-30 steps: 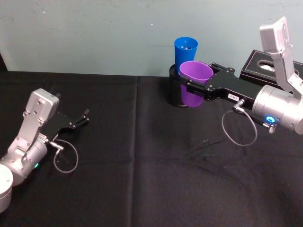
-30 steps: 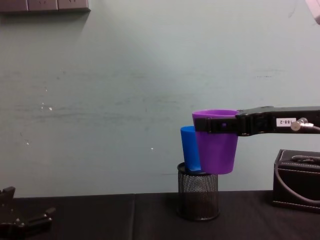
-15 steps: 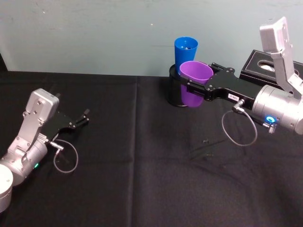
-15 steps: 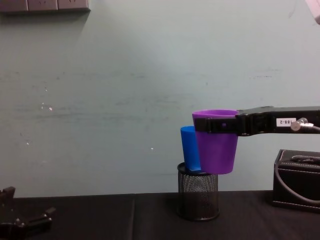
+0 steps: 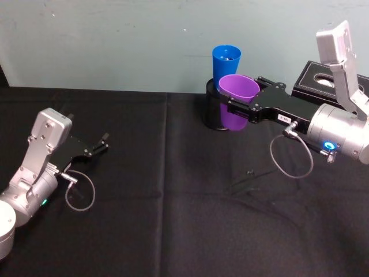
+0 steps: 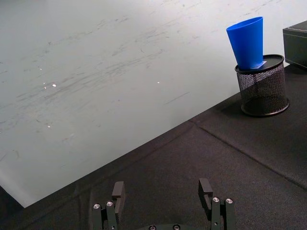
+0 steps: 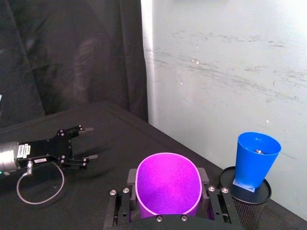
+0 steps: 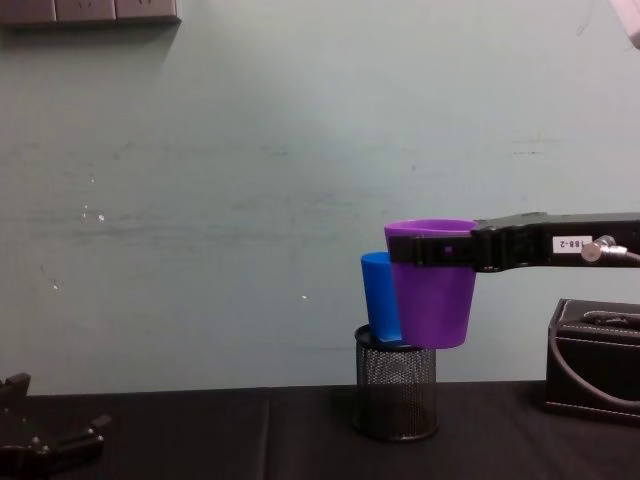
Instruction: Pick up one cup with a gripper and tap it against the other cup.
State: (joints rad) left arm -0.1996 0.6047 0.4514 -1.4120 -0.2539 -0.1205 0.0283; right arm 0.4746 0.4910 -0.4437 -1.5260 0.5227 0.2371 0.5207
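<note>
While tight on purple cup [image 8: 432,300], right gripper [image 8: 400,249], label [image 8: 566,244] "68-2"

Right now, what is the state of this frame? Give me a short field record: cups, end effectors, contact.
purple cup: lifted, upright, gripped near the rim
right end effector: shut on purple cup
blue cup: slightly tilted on mesh pen holder, behind purple cup
cup contact: cannot tell
left end effector: open, idle, low at left of table
</note>
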